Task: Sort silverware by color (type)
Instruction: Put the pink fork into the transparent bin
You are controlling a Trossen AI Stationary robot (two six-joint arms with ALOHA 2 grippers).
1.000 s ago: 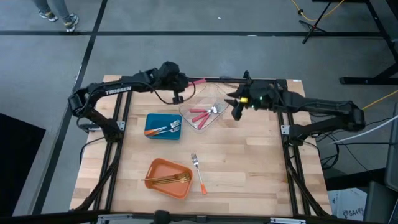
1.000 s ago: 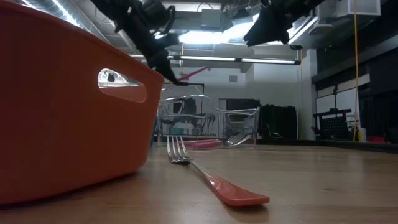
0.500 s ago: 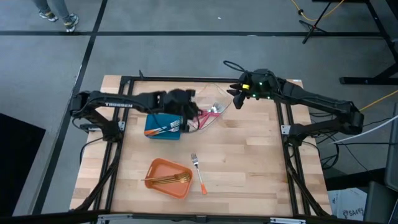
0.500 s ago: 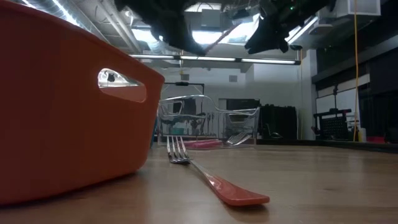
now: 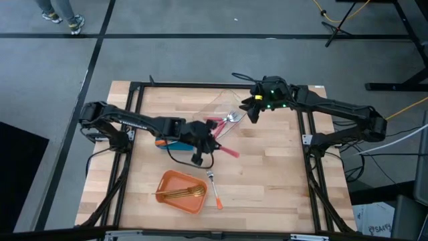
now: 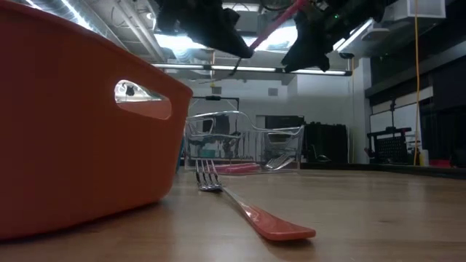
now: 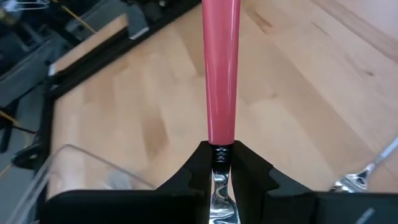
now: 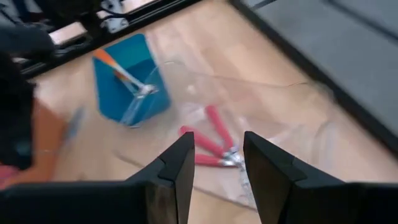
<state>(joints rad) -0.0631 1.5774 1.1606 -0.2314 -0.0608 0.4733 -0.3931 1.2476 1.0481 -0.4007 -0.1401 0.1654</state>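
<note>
Silverware: thin forks of three kinds, spread over three containers, the table and one gripper.
Held fork: the pink-handled fork (image 7: 221, 74) is clamped at its metal neck by the left gripper (image 7: 221, 171), above the table between the clear container and the orange bin; its handle sticks out past the fingers.
Left gripper: closed narrow on that fork's neck — the tines are hidden behind the fingers.
Right gripper (image 8: 214, 165): fingers apart, holding nothing, hovering by the clear container's (image 5: 212, 107) right edge.
Clear container: three pink-handled forks (image 8: 214, 140) countable in the right wrist view; its walls are hard to trace from above.
Blue container (image 8: 127, 81): mostly covered by the left arm from above; one orange-handled fork (image 8: 118, 71) shows, and any further ones cannot be made out.
Orange bin (image 5: 172, 181): gold forks (image 5: 180, 193) inside, count unclear.
Loose fork (image 5: 214, 187): one orange-handled piece flat on the wood, just beside the orange bin.
Writing: none legible.
</note>
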